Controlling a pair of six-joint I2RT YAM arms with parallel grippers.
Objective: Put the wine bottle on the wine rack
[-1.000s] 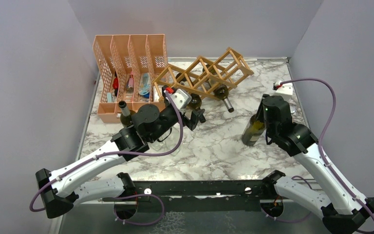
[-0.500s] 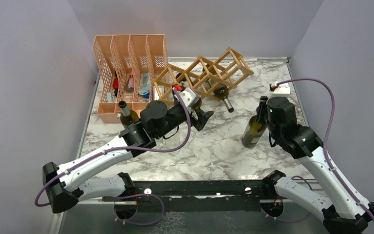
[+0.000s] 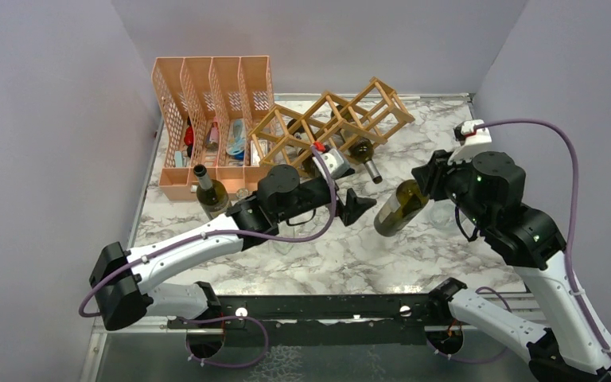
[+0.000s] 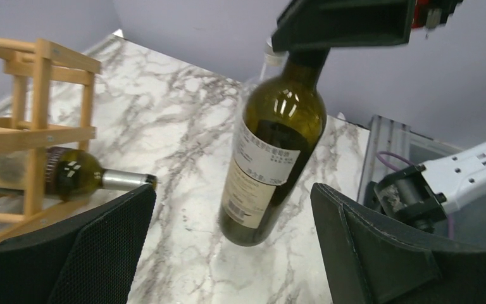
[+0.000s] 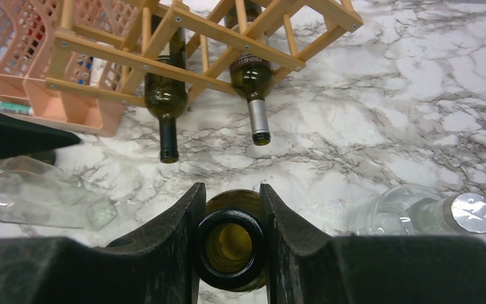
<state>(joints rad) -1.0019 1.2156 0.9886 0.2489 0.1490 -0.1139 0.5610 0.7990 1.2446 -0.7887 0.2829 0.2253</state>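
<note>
A green wine bottle (image 3: 396, 210) with a pale label hangs tilted above the marble table, base toward the left. My right gripper (image 3: 430, 178) is shut on its neck; in the right wrist view the fingers (image 5: 183, 221) clamp the open bottle mouth (image 5: 231, 248). My left gripper (image 3: 356, 205) is open just left of the bottle's base; in the left wrist view the bottle (image 4: 269, 158) hangs ahead between the spread jaws (image 4: 234, 253), untouched. The wooden wine rack (image 3: 330, 119) lies at the back and holds two bottles (image 5: 164, 101) (image 5: 253, 79) with necks pointing forward.
An orange file organiser (image 3: 207, 95) stands at the back left. Another green bottle (image 3: 209, 191) stands upright before it. A clear glass bottle (image 5: 417, 218) lies right of the held bottle, and a clear glass one (image 5: 38, 199) lies at the left.
My right arm has lifted the wine bottle off the table and tilted it, base swinging left. My left arm has stretched right toward the bottle's base, gripper open.
</note>
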